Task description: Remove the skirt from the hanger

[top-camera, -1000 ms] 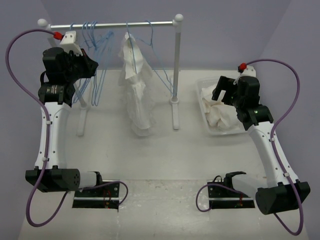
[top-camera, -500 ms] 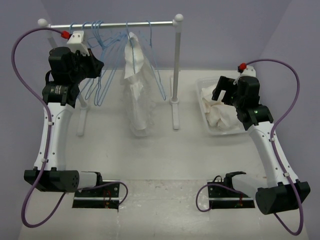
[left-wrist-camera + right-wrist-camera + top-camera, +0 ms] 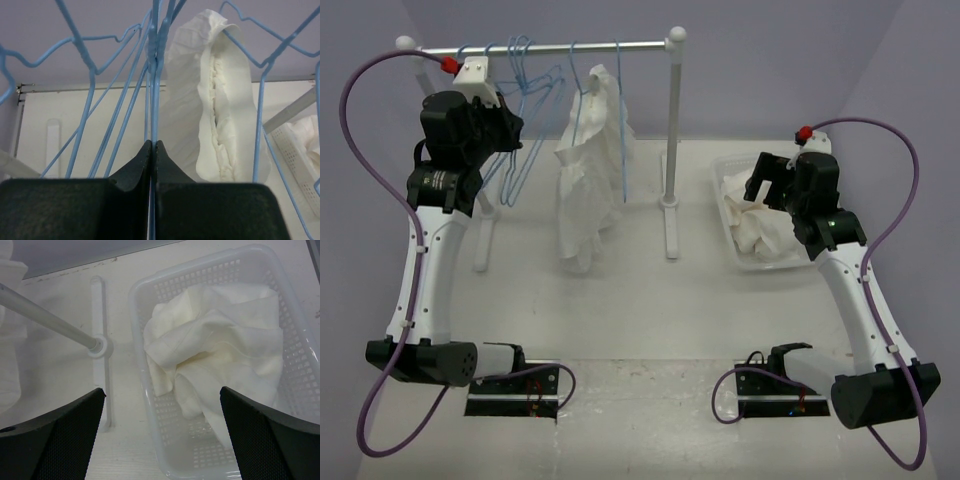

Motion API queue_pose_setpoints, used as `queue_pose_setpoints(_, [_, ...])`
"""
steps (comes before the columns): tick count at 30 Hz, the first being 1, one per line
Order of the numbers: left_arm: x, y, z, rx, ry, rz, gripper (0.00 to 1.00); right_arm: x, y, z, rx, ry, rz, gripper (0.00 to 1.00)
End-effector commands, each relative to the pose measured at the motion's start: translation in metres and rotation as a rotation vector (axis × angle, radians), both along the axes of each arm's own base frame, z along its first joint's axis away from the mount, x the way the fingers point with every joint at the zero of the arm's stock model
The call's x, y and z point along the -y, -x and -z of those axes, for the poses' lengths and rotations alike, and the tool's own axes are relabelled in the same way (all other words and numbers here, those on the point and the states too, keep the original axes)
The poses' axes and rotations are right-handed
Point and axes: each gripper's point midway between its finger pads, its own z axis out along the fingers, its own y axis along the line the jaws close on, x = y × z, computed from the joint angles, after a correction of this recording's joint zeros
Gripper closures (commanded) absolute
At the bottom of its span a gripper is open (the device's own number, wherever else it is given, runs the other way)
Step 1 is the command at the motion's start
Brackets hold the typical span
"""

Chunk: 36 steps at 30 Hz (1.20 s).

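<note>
Jaws differ: the left gripper's [image 3: 152,145] are clenched, the right gripper's [image 3: 162,390] spread and empty. On the rack [image 3: 672,130] the skirt [image 3: 585,190] hangs from the rail, well apart from the basket [image 3: 137,290] under the right gripper. The left pinches wire of the blue hangers [image 3: 156,100] beside the skirt. Its cloth looks light, limp and snag-prone; pinch it near the top fold.

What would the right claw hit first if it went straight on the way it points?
Most likely the crumpled white cloth in the clear plastic basket; the open right claw points down into it, though depth is unclear.
</note>
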Motion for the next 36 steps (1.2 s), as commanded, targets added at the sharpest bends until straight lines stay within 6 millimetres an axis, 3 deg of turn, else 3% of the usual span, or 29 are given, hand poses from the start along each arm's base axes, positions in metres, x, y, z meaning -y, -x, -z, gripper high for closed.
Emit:
queue_pose_setpoints(1, [-0.03, 0.0, -0.004, 0.028, -0.027, -0.174, 1.0, 0.004, -0.005, -0.002, 0.01, 0.026, 0.015, 0.01])
queue_pose_setpoints(3, [-0.048, 0.003, -0.001, 0.024, -0.038, -0.275, 1.0, 0.004, -0.005, -0.002, 0.01, 0.029, 0.018, 0.01])
queue_pose_setpoints(10, [-0.073, 0.012, 0.002, 0.006, -0.075, -0.407, 1.0, 0.004, -0.005, -0.001, 0.007, 0.028, 0.015, 0.01])
queue_pose_setpoints(15, [-0.059, 0.009, 0.0, 0.026, -0.079, -0.317, 1.0, 0.005, -0.005, -0.001, 0.01, 0.029, 0.018, 0.01])
queue_pose_setpoints(21, [-0.046, 0.008, -0.039, 0.179, -0.039, -0.247, 1.0, 0.003, -0.005, -0.002, 0.013, 0.027, 0.011, 0.01])
queue_pose_setpoints(27, [-0.037, 0.005, -0.057, 0.256, -0.044, -0.191, 1.0, 0.005, -0.004, -0.003, 0.016, 0.034, 0.018, 0.01])
queue_pose_setpoints(29, [-0.039, 0.003, -0.055, 0.252, -0.046, -0.204, 1.0, 0.006, -0.004, -0.002, 0.014, 0.036, 0.022, 0.01])
queue_pose_setpoints(36, [-0.034, -0.005, -0.017, 0.163, -0.074, -0.17, 1.0, 0.008, -0.006, 0.001, 0.005, 0.045, 0.029, 0.01])
